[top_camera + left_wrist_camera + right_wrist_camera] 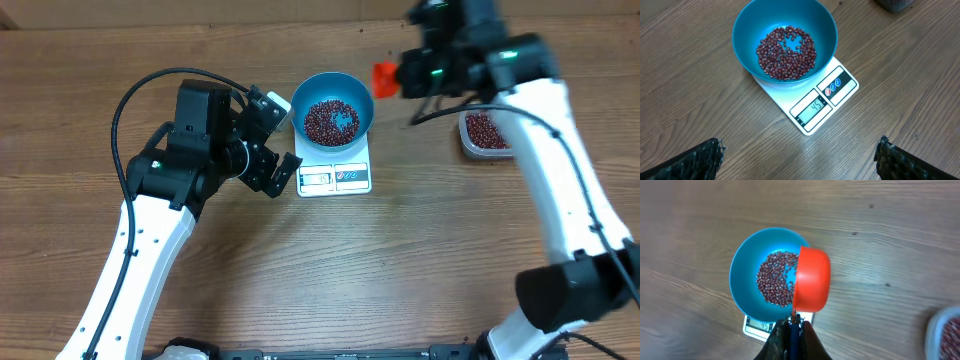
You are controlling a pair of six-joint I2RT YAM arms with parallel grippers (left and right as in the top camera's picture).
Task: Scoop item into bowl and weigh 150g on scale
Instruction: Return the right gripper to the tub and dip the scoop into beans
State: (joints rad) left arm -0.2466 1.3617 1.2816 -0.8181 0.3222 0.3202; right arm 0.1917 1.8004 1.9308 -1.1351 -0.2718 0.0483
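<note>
The blue bowl (300, 118) stands on the white scale (335, 178), with a shallow layer of red-brown beans (330, 120) inside. The scale's display (814, 106) reads 45. My right gripper (792, 330) is shut on the blue handle of an orange-red scoop (812, 277). The scoop hangs tipped on its side over the bowl's right rim (742, 280), above the beans (775, 277). My left gripper (280, 145) stands wide open just left of the scale. Its fingertips (705, 157) frame bare table short of the scale (817, 105) and bowl (747, 30).
A clear tub (485, 132) holding more beans sits on the table to the right of the scale, partly under the right arm. It shows blurred at the right edge of the right wrist view as the tub (945, 330).
</note>
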